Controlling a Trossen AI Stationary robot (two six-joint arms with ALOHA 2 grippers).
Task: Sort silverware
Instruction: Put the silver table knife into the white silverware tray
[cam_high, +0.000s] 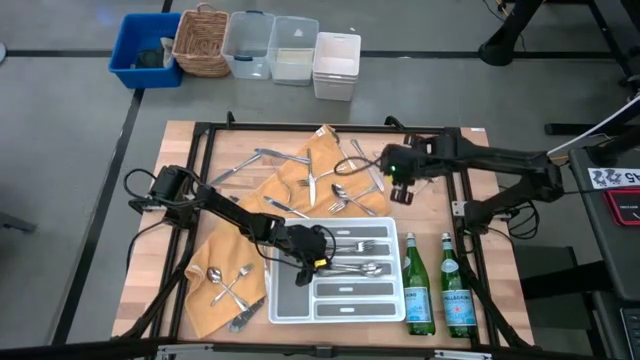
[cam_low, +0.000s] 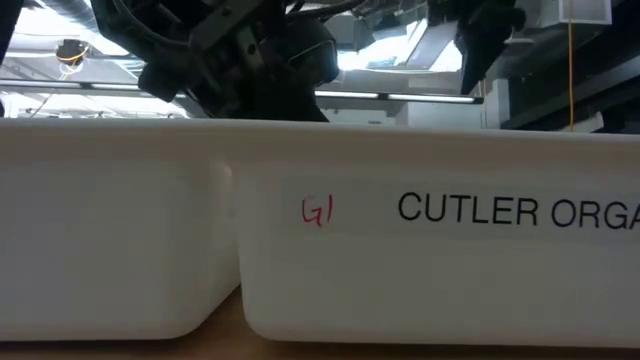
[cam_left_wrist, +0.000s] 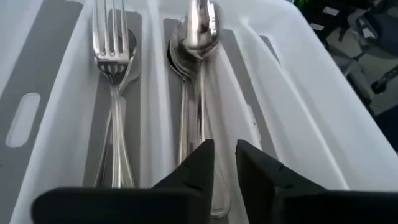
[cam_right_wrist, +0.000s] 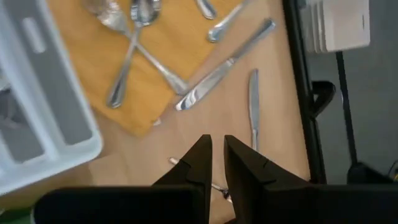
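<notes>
Two green glass bottles (cam_high: 418, 285) stand beside one white divided tray (cam_high: 337, 302). Five containers sit beyond the bench: one blue bin (cam_high: 146, 48), one wicker basket (cam_high: 202, 40) and three clear tubs (cam_high: 292, 50). Two orange cloths (cam_high: 300, 180) carry the loose silverware (cam_high: 340, 195).

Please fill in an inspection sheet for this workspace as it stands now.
Surface: wooden table, partly under an orange cloth.
Job's things: forks and spoons lie in separate compartments of the white cutlery tray; loose silverware is scattered on the cloth and wood.
Clutter: two green bottles beside the tray.
Claws: left claw over the spoon compartment, narrow gap, holding nothing; right claw above bare wood near a knife, empty.
Cables: along both arms.
Surroundings: blue bin, wicker basket, clear tubs beyond the table.
</notes>
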